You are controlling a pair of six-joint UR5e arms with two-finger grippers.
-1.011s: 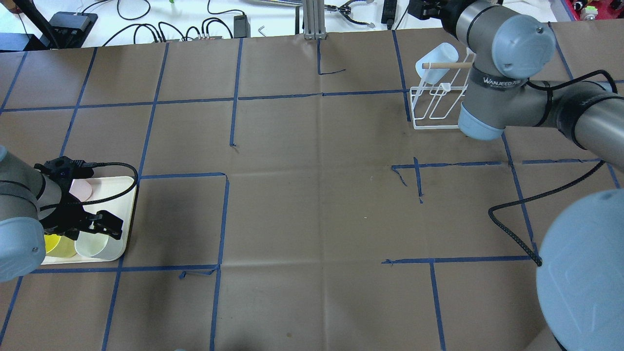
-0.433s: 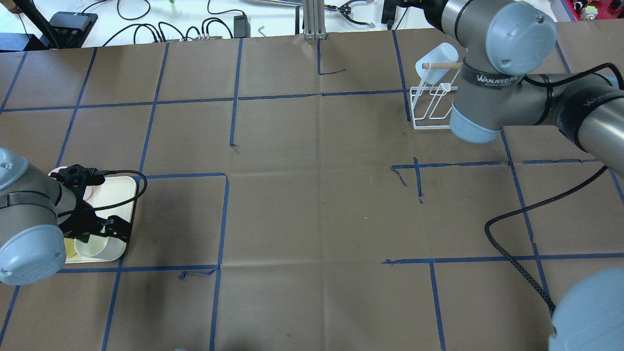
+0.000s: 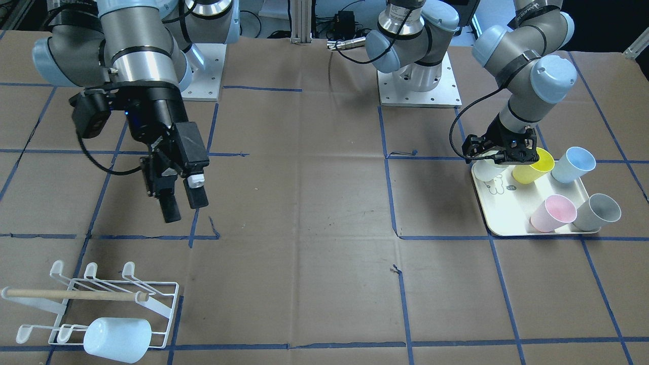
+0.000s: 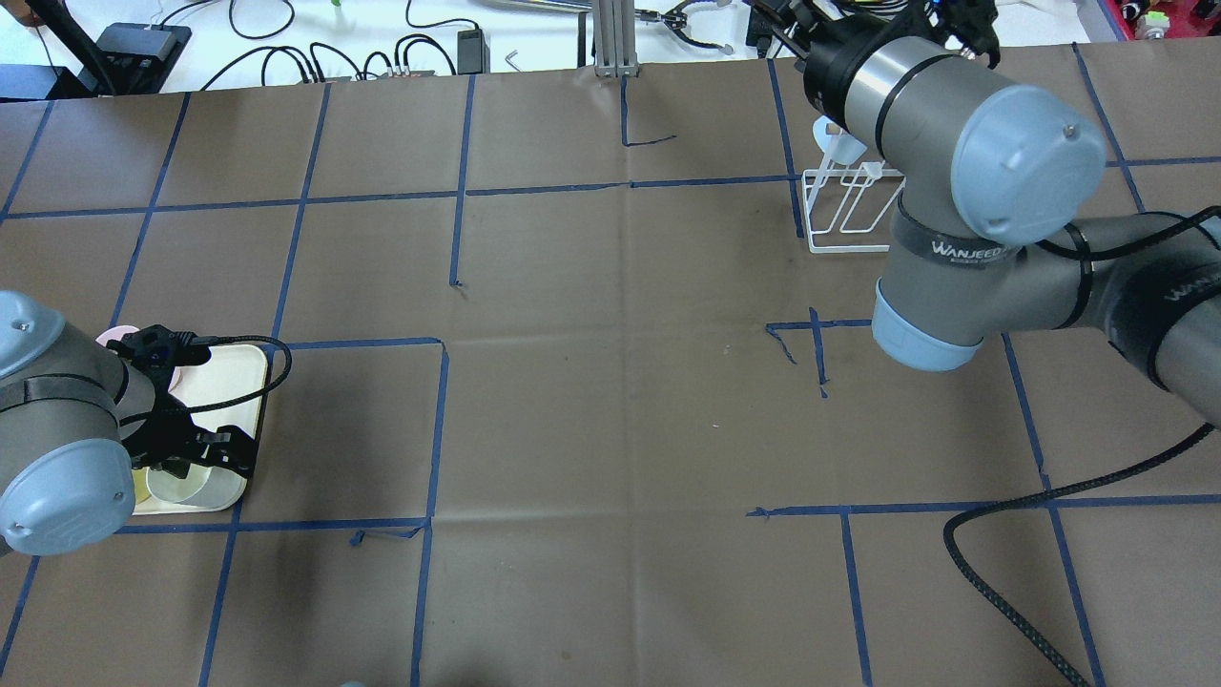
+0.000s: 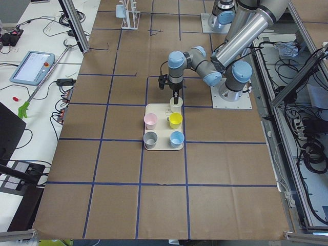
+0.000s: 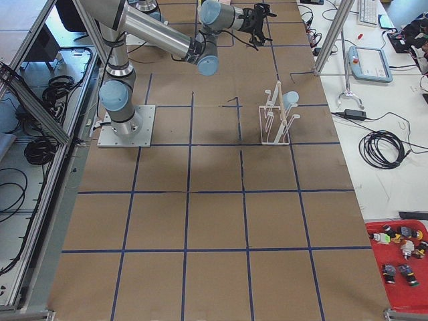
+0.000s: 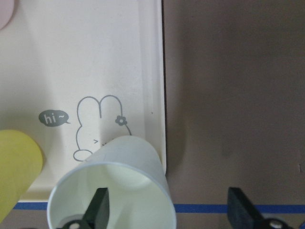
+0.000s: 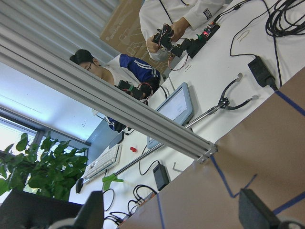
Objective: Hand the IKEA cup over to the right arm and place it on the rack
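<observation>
White cup [image 7: 112, 183]: upright in a corner of the cream tray [image 7: 71, 57].
Left gripper [image 7: 169, 206]: jaws open, one finger inside the cup.
Right gripper [image 3: 185, 209]: jaws open, empty, apart from the rack [image 3: 76, 294].

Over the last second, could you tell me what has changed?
The right arm has swung from the rack toward the robot; the right gripper is open and empty. The left gripper has lowered, open, one finger inside the white cup. The tray, rack and its pale blue cup have not moved.
</observation>
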